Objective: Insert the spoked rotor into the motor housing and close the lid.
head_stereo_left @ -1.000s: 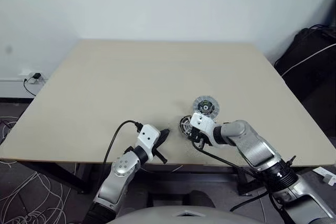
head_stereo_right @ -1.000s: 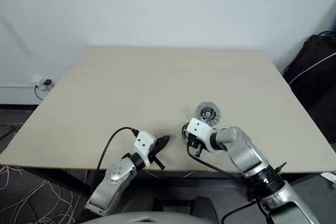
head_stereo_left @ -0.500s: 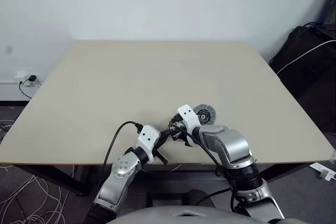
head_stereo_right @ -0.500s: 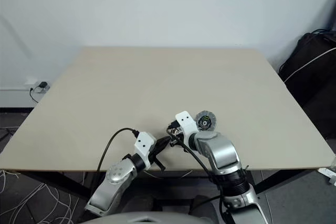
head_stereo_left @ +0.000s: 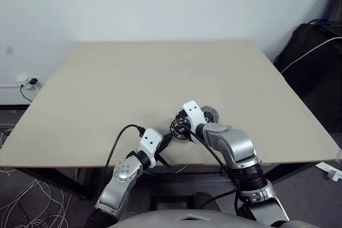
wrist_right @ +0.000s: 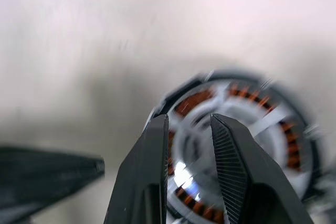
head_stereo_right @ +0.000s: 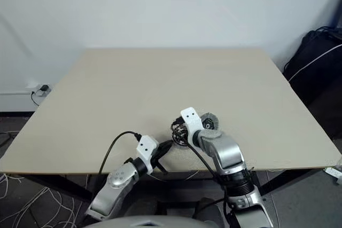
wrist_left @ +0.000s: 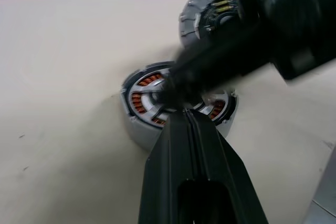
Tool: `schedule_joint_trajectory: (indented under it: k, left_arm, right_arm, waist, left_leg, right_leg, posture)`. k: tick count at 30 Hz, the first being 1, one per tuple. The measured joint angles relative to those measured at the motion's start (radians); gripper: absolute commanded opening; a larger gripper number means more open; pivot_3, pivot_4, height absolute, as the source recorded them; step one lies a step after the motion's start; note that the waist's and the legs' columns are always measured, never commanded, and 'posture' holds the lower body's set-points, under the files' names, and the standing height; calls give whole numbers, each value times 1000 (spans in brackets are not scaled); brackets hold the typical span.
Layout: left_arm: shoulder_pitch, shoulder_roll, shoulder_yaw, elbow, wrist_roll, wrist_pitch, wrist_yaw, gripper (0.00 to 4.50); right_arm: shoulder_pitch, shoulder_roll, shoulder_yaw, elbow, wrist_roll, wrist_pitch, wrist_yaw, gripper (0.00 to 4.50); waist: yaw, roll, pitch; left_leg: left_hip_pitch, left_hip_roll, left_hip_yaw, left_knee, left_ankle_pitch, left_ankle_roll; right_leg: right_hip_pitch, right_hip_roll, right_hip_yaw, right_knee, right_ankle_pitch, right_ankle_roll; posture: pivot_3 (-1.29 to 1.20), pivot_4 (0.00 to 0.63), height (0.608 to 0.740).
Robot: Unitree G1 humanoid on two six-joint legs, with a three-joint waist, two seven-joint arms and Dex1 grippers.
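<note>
Two grippers crowding housing [wrist_left: 137, 109] near table edge [head_stereo_left: 64, 159]

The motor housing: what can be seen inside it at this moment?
Inside the motor housing show copper-brown coils and silver spokes. The right gripper, fingers slightly apart, hangs over its centre and covers the hub, so how deep the spoked part sits cannot be told.

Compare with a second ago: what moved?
The right gripper swung left across the table, coming over the housing, next to the left gripper; its jaws are now slightly apart. The left gripper stayed shut and in place, and the lid stayed put.
</note>
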Motion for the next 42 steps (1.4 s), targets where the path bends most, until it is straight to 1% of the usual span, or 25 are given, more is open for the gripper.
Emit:
schedule_joint_trajectory:
  k: [3, 5, 6, 8, 9, 12, 16, 20, 23, 26, 30, 37, 42]
  left_arm:
    - [0, 0, 0, 0, 0, 1, -1, 0]
    - [0, 0, -1, 0, 0, 3, -2, 0]
    - [-1, 1, -1, 0, 0, 3, -2, 0]
    - [0, 2, -1, 0, 0, 4, -2, 0]
    - [0, 3, -1, 0, 0, 5, -2, 0]
    - [0, 3, -4, -4, 0, 10, -3, 0]
    - [4, 4, -14, -16, -1, 22, -5, 0]
    - [8, 8, -18, -20, -2, 30, -11, 0]
    - [7, 9, -19, -26, -2, 33, -17, 0]
    - [7, 12, -19, -27, -3, 37, -22, 0]
    - [5, 15, -19, -28, -3, 48, -26, 0]
    - [0, 22, -19, -28, -3, 52, -42, 0]
    - [-2, 24, -17, -28, -3, 52, -44, 0]
  right_arm:
    - [-7, 16, -11, -29, 1, -53, -28, 764]
    - [-7, 15, -5, -40, -14, -115, -58, 52]
    - [-6, 8, 4, -42, -32, -158, -77, 19]
    - [-3, -27, 23, -43, -94, -264, -133, 19]
    - [2, -46, 25, -43, -129, -316, -167, 19]
    - [27, -74, -6, -42, -233, -442, -292, 19]
    - [110, -119, -53, -38, -343, -498, -420, 19]
    - [210, -134, -115, -43, -398, -500, -477, 19]
    - [285, -135, -150, -58, -412, -497, -483, 19]
    - [360, -136, -169, -75, -404, -501, -454, 19]
    - [425, -138, -167, -74, -351, -591, -379, 19]
    - [433, -146, -158, 28, -306, -782, -315, 19]
    - [407, -92, -155, 24, -207, -774, -238, 19]
  waist:
    - [0, 0, 0]
    - [1, -1, 0]
    - [2, -1, 1]
    - [5, -2, 1]
    - [5, -2, 1]
    - [4, -3, 2]
    - [6, -4, 2]
    - [2, -3, 2]
    - [2, -3, 2]
    - [2, -3, 2]
    - [-1, -3, 3]
    - [1, -4, 3]
    - [2, -3, 3]
  left_leg:
    - [0, 0, -1, 0, -2, -1]
    - [0, -1, -1, 0, -2, 2]
    - [0, -1, -1, 0, -2, 4]
    - [-1, -2, 0, 0, -3, 4]
    - [-1, -2, 0, 0, -5, 0]
    - [0, -2, 0, 1, -5, 0]
    - [0, -1, 0, 0, -5, 0]
    - [1, -1, 0, 0, -5, 1]
    - [1, 0, 0, 1, -5, 0]
    - [2, 0, 0, 1, -5, 1]
    - [3, 0, 0, 1, -5, 1]
    - [3, 0, 0, 1, -5, 1]
    - [3, 1, 0, 1, -5, 1]
  right_leg:
    - [0, 4, 1, -1, -1, -5]
    - [0, 4, 1, -2, -3, -6]
    - [0, 4, 1, -2, -3, -5]
    - [1, 2, 1, -2, -4, -5]
    - [1, 2, 2, -2, -4, -5]
    - [1, 2, 2, -2, -5, -2]
    - [1, 2, 2, -1, -6, -1]
    - [1, 3, 3, -1, -6, -1]
    - [1, 4, 3, -1, -7, 0]
    - [2, 4, 3, -1, -7, 0]
    - [2, 4, 4, -1, -7, 0]
    - [2, 4, 4, -1, -7, 0]
    - [2, 5, 4, -1, -7, 0]
  posture:
    - [0, 0, 740]
    - [0, 0, 740]
    - [0, 0, 740]
    - [0, 0, 740]
    - [0, 0, 740]
    - [0, 0, 740]
    - [0, 0, 740]
    - [0, 0, 740]
    - [0, 0, 740]
    - [0, 0, 740]
    - [0, 0, 740]
    - [0, 0, 740]
    - [0, 0, 740]
